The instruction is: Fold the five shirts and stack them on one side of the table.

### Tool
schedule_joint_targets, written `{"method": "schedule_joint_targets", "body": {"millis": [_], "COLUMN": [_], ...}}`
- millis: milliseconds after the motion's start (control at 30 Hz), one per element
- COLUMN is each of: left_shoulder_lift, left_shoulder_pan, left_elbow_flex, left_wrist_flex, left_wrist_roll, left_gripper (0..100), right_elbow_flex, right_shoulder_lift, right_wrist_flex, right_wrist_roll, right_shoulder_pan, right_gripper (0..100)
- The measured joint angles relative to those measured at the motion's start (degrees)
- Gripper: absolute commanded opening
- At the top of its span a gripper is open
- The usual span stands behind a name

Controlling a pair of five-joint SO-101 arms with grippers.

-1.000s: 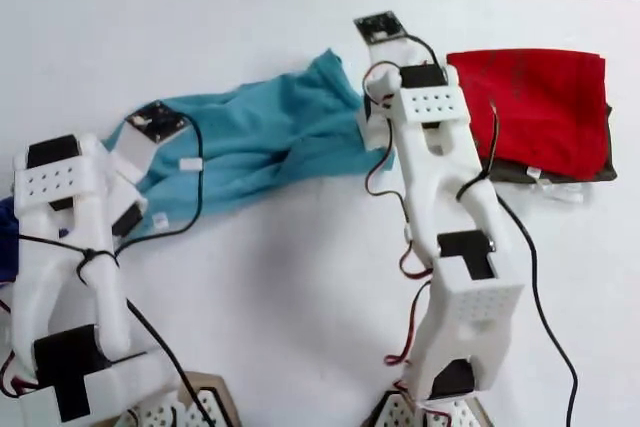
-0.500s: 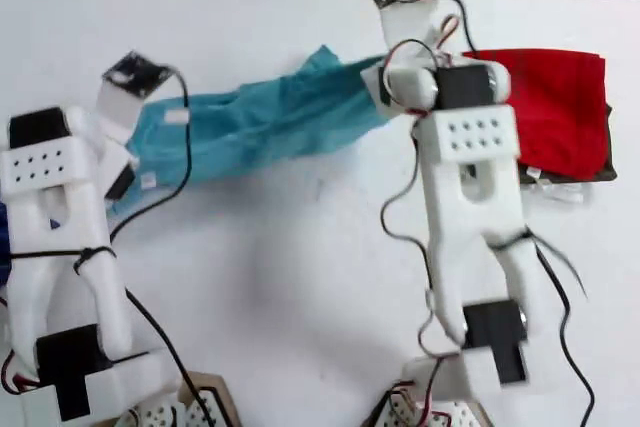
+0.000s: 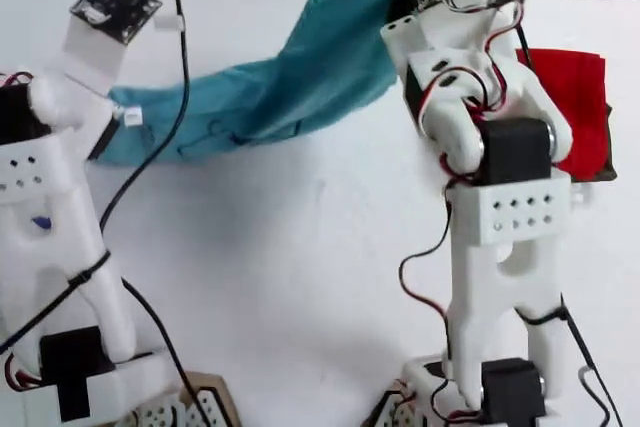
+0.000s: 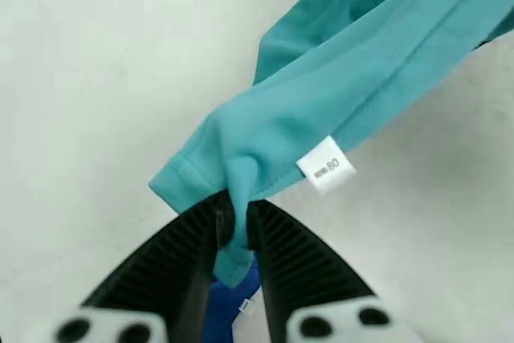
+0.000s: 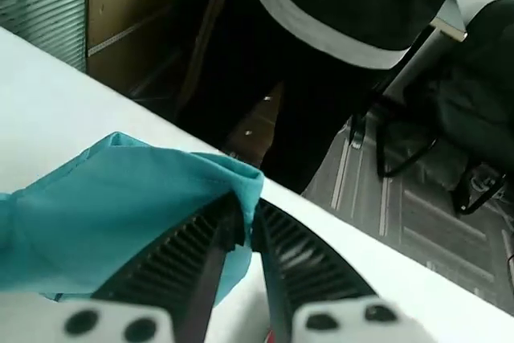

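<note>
The teal shirt (image 3: 290, 87) is pulled into a long, creased band; the left gripper (image 4: 238, 226) and the right gripper (image 5: 246, 234) each clamp nearly closed on a bunched end.

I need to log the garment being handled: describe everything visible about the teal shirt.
The teal shirt is thin fabric, bunched into a long wrinkled band stretched over the far part of the table. The left hand is shut on one end by a stitched hem, beside a small white tag; the right hand is shut on the other end, near the table's far edge. Its middle sags toward the tabletop.
</note>
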Motion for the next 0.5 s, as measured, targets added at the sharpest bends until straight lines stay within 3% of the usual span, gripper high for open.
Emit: {"method": "schedule_joint_targets", "body": {"millis": [133,500], "left_shoulder_lift": [-0.35,-0.26], "left_shoulder_pan": [0.00,0.44], "left_elbow_flex": [3.34,31.91], "left_wrist_flex": [0.35,-7.65], "left_wrist_roll": [-0.09,0.09], "left_gripper": [3,3], "right_elbow_flex": [0.88,11.87], "right_shoulder_lift": [-0.35,-0.35], "right_wrist_flex": [0.00,0.00], "right_wrist_roll": [1.58,1.93], "right_shoulder_pan": [0.00,0.00], "right_gripper": [1.9,1.9]}}
